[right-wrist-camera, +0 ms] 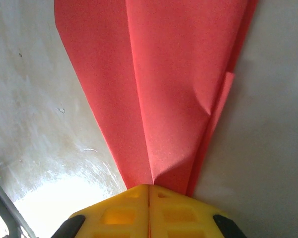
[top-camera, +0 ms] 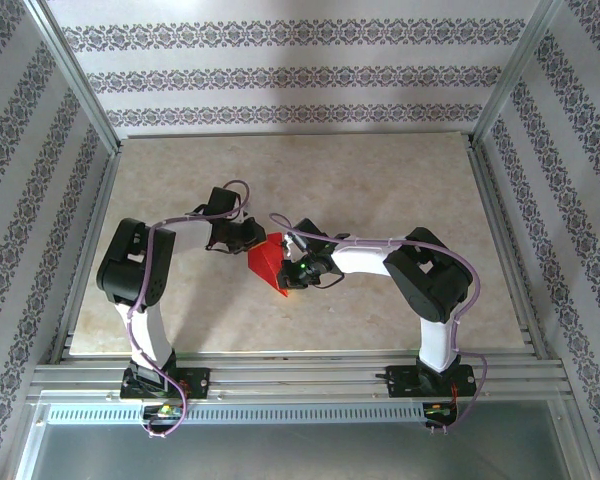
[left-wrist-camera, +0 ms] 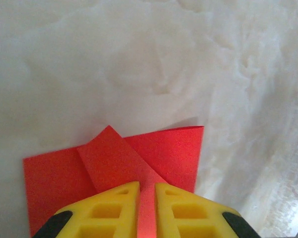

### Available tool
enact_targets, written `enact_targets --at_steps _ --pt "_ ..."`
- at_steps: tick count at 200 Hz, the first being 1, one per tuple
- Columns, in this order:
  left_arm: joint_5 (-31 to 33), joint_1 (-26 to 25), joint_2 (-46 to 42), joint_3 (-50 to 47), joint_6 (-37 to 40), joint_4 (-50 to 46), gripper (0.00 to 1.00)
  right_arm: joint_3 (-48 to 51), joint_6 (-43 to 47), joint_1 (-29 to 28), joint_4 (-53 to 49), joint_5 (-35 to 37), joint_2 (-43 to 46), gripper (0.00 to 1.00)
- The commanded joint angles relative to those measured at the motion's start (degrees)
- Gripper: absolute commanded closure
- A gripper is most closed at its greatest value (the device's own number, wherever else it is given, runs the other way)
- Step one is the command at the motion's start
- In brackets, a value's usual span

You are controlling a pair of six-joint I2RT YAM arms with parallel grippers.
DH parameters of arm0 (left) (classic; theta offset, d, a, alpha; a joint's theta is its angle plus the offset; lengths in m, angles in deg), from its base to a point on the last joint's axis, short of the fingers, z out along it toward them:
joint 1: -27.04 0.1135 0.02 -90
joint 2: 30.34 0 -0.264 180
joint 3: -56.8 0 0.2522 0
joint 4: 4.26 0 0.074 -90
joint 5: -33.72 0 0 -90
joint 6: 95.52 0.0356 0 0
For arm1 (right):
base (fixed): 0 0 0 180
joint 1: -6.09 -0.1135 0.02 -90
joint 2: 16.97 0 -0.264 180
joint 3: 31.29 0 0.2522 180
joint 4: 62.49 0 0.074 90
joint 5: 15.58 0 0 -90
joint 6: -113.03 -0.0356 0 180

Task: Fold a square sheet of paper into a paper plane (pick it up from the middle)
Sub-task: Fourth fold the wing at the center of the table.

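Observation:
The red sheet of paper [top-camera: 268, 262] is partly folded, with layered creases and a narrowing end, and sits mid-table between my two grippers. In the left wrist view the paper [left-wrist-camera: 164, 148] shows a diagonal flap folded over it, and one far corner is raised off the table. My left gripper [left-wrist-camera: 147, 184] is over its near edge, jaws a narrow gap apart with red showing through the gap. In the right wrist view the paper [right-wrist-camera: 164, 99] tapers into my right gripper [right-wrist-camera: 149, 186], which is shut on its narrow end. From above, the left gripper [top-camera: 248, 238] and right gripper [top-camera: 290, 272] flank the paper.
The pale marbled table [top-camera: 380, 180] stretches out on all sides of the paper. Aluminium frame rails [top-camera: 300, 372] run along the near edge, and patterned walls enclose the back and both sides.

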Motion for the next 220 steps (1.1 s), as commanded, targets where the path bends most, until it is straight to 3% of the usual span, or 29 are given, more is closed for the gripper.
enact_targets --at_steps 1,68,220 --pt "0.2 0.8 1.4 1.7 2.8 -1.2 0.84 1.3 0.9 -0.2 -8.0 2.5 -2.8 0.92" --pt "0.7 3.0 4.4 2.3 5.0 -0.5 0.84 1.8 0.8 -0.4 -8.2 2.5 -3.1 0.92" --pt "0.8 10.1 13.2 18.6 12.5 -9.8 0.83 1.7 2.4 -0.3 -11.2 4.0 -4.0 0.92"
